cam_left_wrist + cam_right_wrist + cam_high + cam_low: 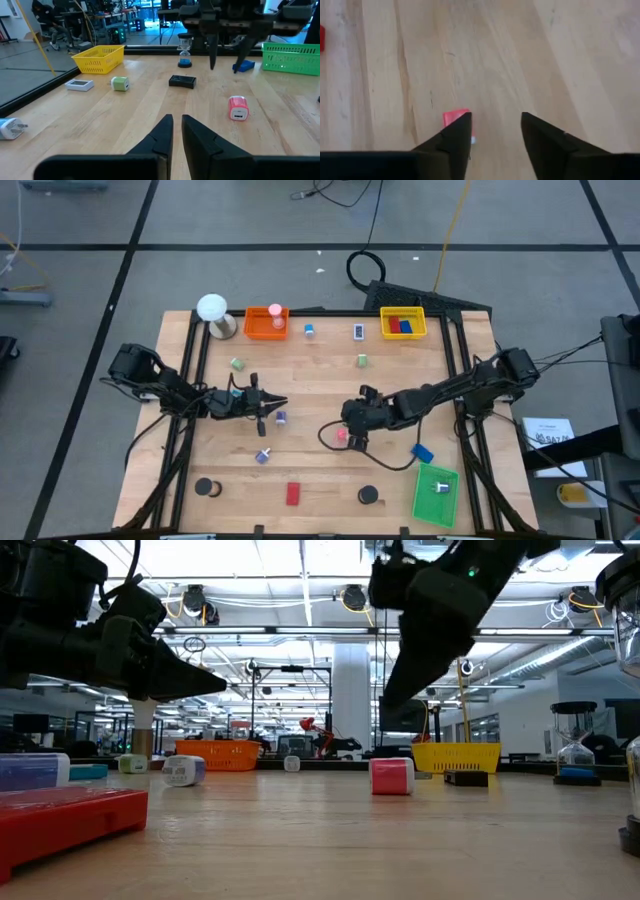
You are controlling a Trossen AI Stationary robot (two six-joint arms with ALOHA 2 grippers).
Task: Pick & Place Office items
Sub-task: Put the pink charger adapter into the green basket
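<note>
The office items lie scattered on the wooden table. A small pink piece (341, 436) (238, 108) lies near the middle. My right gripper (347, 428) (495, 125) hangs open just above it, slanting down; in the right wrist view the pink piece (454, 118) shows beside one fingertip, outside the gap, untouched. My left gripper (277, 404) (177, 122) hovers level left of centre, shut on nothing. A red block (293, 494), two black-capped hourglasses (205, 488) (368, 496) and a blue block (422, 452) lie toward the near edge.
The orange tray (266, 322) and yellow tray (403, 324) stand at the far edge, and the green tray (436, 495) at the near right. A white ball on a base (212, 308) stands at the far left. Small pieces (237, 363) (361, 360) (264, 455) dot the table.
</note>
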